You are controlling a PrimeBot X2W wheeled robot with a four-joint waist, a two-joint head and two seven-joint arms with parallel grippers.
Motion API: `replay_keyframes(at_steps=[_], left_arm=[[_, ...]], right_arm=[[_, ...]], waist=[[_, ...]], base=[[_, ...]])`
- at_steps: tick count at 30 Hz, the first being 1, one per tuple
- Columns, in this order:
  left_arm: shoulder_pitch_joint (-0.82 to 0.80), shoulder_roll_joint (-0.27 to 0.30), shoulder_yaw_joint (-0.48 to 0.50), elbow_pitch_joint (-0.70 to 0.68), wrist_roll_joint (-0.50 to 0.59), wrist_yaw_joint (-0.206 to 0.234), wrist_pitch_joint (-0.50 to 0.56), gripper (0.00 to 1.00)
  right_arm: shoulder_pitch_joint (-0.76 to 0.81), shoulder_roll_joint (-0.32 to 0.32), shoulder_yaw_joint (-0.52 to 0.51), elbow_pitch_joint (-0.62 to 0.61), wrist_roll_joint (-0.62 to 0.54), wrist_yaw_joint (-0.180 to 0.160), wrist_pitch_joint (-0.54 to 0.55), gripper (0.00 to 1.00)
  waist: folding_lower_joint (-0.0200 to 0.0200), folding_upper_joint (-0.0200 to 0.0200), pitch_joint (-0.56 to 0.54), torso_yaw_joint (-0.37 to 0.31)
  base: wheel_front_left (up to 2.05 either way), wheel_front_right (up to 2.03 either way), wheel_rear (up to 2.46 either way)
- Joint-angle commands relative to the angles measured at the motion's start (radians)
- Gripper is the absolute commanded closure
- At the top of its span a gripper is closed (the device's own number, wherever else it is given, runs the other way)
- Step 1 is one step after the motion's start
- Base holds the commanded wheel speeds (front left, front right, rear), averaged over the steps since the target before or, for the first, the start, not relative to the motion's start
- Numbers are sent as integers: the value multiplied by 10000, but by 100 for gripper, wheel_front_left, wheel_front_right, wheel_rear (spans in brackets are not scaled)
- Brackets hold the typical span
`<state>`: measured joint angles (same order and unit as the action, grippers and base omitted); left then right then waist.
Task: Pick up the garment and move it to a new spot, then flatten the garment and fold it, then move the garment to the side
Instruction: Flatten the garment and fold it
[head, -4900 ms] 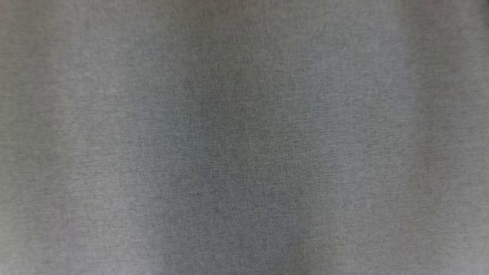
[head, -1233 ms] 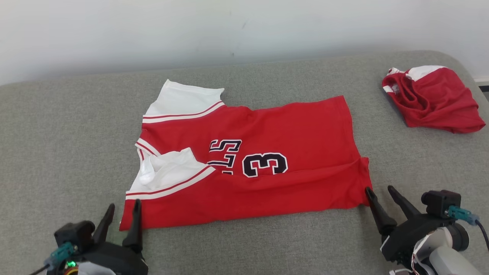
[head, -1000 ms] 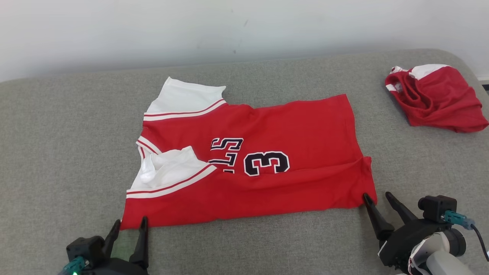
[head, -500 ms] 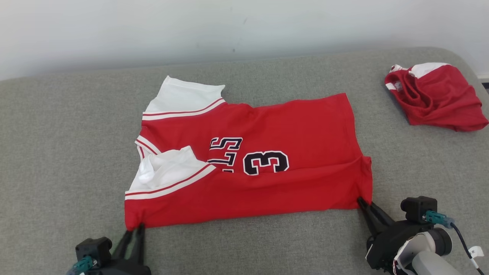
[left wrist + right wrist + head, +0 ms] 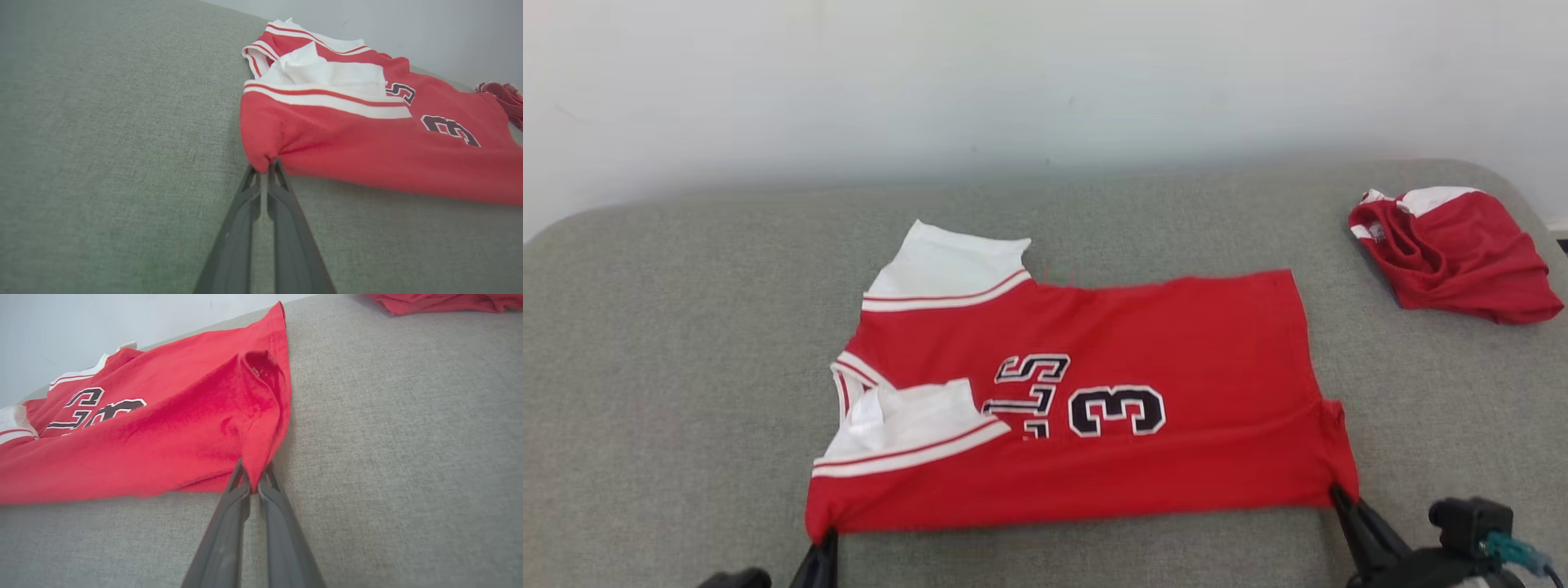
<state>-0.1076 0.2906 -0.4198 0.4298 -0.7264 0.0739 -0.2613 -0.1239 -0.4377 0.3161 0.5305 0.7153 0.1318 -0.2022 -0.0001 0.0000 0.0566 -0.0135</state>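
Fingers of the left gripper (image 5: 267, 168) are pinched together on the near left corner of the red jersey (image 5: 1176, 343), and the cloth bunches into a small nub at their tips. The right gripper (image 5: 254, 475) is likewise clamped on the jersey's near right corner, at the hem, where a fold of fabric rises and creases above its tips. In the head view both grippers sit at the bottom edge, left at the lower left and right at the lower right, with the jersey's near edge running between them. The jersey lies spread on the middle of a grey upholstered surface (image 5: 670, 327), collar end toward the robot's left and hem toward its right. It has white sleeves edged with red and white stripes, and dark, white-outlined numerals and letters on the chest. The nearer sleeve is rumpled over the body. Well apart, at the far right of the surface, lies a crumpled red and white garment (image 5: 1462, 261). A pale wall (image 5: 1045, 82) stands behind.
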Motion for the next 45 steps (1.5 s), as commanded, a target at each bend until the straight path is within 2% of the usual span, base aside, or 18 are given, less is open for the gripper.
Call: replay_keyframes(at_steps=[1,7,11,12,13,14,20,25,33,37,45], left_arm=[[215,32,71,-116,114,95,-47,100],[1300,36,280,-1188,320,532,-48,100],[1582,3,142,-1520,327,615,48,100],[1610,22,123,-1561,394,681,40,91],[1629,57,93,-1596,446,705,33,27],[1655,54,96,-1642,456,761,22,0],[1745,212,290,-2062,774,842,-20,0],[1703,345,1015,-2646,1282,896,-52,0],[2116,-29,2715,-4049,3384,726,-38,0],[2350,-349,3373,-4299,4030,491,-39,0],[2575,-1024,4345,-4621,4864,-393,-40,0]], right_arm=[[216,-42,-61,-82,-30,-27,62,100],[1357,33,-988,-1104,-381,-28,614,100],[1880,289,-1572,-1675,-689,-28,1048,100],[1946,350,-1703,-1828,-794,-27,1110,58],[2006,439,-1812,-1974,-900,-27,1157,0],[2062,536,-1931,-2126,-1027,-27,1205,0],[2270,894,-2517,-3344,-1883,-27,1180,0],[2193,1218,-2878,-4295,-2580,-27,855,0],[1938,1836,-2968,-4668,-3082,-27,38,0],[1901,2039,-2877,-4484,-3342,-27,-324,0],[1847,2348,-2761,-3993,-3822,-27,-627,0]], waist=[[1,0,-60,25],[1,0,-109,42],[1,0,-143,82],[1,0,-160,91],[1,0,-181,96],[1,0,-202,100],[1,0,-345,125],[1,0,-496,118],[1,0,-606,46],[1,0,-633,39],[1,0,-604,19]], base=[[0,0,0],[0,0,0],[0,0,0],[0,0,0],[0,0,0],[0,0,0],[0,0,0],[0,0,0],[0,0,0],[0,0,0],[0,0,0]])
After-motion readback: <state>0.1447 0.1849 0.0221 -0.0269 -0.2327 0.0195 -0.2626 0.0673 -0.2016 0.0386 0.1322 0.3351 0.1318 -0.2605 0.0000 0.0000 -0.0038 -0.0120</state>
